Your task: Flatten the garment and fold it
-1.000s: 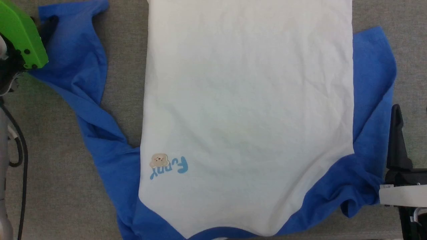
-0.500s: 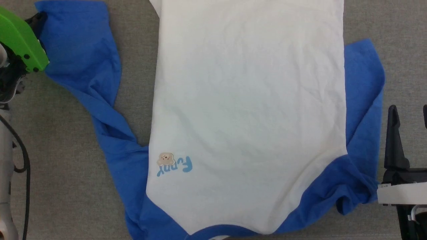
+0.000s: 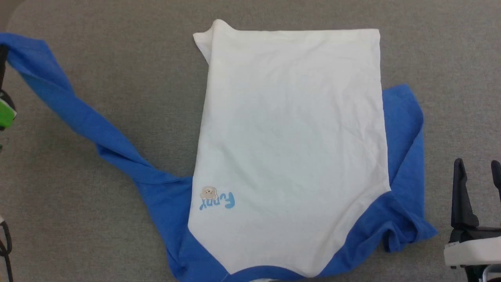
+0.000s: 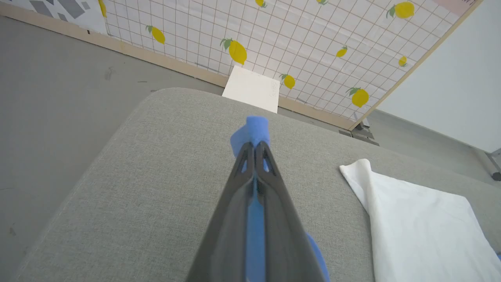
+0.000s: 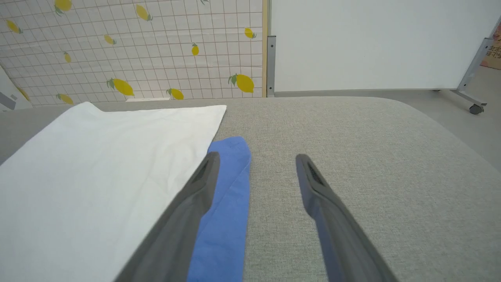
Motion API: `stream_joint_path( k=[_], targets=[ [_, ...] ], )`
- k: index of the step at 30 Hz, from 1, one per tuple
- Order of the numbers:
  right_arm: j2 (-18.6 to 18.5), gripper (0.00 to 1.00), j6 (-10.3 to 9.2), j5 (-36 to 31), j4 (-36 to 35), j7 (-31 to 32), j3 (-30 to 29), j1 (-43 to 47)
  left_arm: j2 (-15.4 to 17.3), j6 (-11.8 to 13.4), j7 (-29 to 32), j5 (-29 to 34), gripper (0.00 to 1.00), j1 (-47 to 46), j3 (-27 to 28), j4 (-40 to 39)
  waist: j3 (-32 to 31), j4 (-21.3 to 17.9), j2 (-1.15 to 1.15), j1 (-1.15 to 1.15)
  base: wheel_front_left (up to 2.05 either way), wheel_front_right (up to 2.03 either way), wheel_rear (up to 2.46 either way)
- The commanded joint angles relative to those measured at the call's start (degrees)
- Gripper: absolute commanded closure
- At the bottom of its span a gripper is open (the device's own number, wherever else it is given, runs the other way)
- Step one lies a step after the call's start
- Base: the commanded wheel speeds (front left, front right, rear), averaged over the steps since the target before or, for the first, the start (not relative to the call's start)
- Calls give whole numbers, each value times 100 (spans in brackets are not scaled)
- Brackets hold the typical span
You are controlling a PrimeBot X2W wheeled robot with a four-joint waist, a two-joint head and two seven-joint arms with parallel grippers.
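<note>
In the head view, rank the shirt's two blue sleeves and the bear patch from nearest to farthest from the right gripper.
1. The right-side sleeve: bunched just left of the right gripper, nearest.
2. The bear patch: on the white front of the shirt, toward its left edge.
3. The left-side sleeve: stretched out to the far left edge of the view, farthest.

The left gripper [image 4: 255, 144] has two long dark grey fingers [image 4: 235, 203] tapering to narrow tips, each with a slim triangular cut-out near the end. The right gripper [image 5: 256, 156] has the same smooth grey fingers, a slot by each tip, on a black base [image 3: 471, 232] over a white block [image 3: 469, 252]. At the head view's left edge are a bright green cover [image 3: 4, 113] and a thin black cable [image 3: 8, 250].
</note>
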Motion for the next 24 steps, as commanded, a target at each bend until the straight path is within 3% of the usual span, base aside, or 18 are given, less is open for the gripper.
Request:
stream_joint_path(
  k=[1,9,19,24],
  targets=[
    [7,0,-8,52,8,-29,-22,76,86,49,-29,-60,100,214,111,-141,-578,202,0,0,0,0,0],
    [7,0,-8,136,30,-4,-116,359,152,616,-185,-110,100,1503,876,-975,-1050,440,0,0,0,0,0],
    [7,0,-8,238,103,-7,-139,569,-306,1275,-446,35,100,2898,1395,-1549,-1474,562,0,0,0,0,0],
    [7,0,-8,250,104,5,-147,622,-472,1331,-502,25,100,3220,1431,-1682,-1575,557,0,0,0,0,0]
  ],
)
